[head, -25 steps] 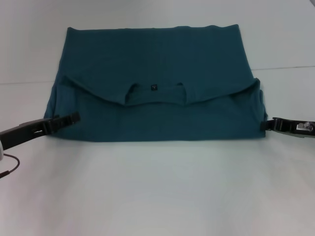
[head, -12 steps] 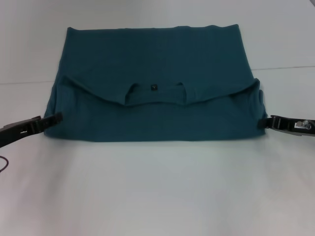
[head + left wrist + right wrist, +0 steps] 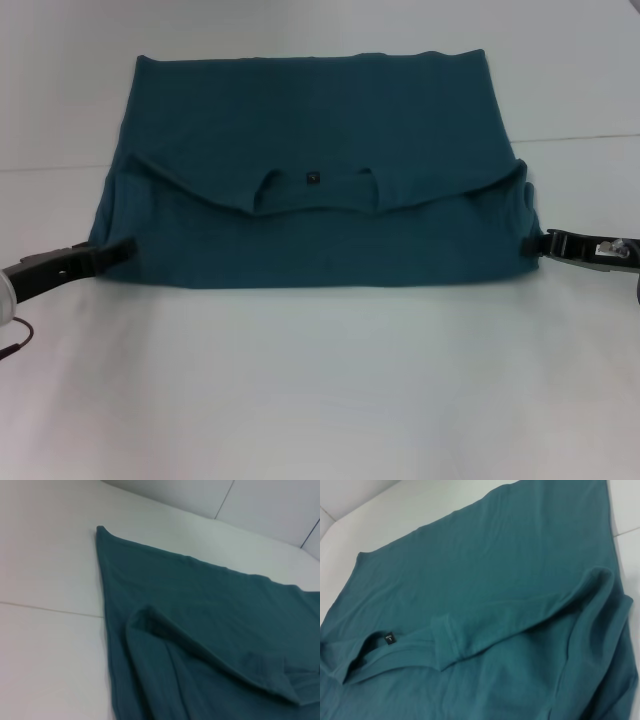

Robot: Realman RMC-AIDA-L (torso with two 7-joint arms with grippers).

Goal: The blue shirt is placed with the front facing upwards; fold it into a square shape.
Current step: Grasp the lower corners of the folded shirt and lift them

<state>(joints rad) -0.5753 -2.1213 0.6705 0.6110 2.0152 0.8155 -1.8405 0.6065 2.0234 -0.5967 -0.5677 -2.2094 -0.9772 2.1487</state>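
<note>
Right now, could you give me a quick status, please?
Left gripper and right gripper low at blue shirt side edges. Shirt partly folded, neck label up. Nothing obstructing.

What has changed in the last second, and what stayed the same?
The left gripper drew back from over the blue shirt to its left edge, then edged inward slightly. The right gripper crept a little closer to the right edge. The shirt's folds did not move.

White bench (image 3: 320, 380), smooth and matte, spread across the whole head view. Crossed by a thin seam line (image 3: 575, 137) running sideways at the far part. Met at the back by pale wall panels (image 3: 260, 505) split by dark joints.
</note>
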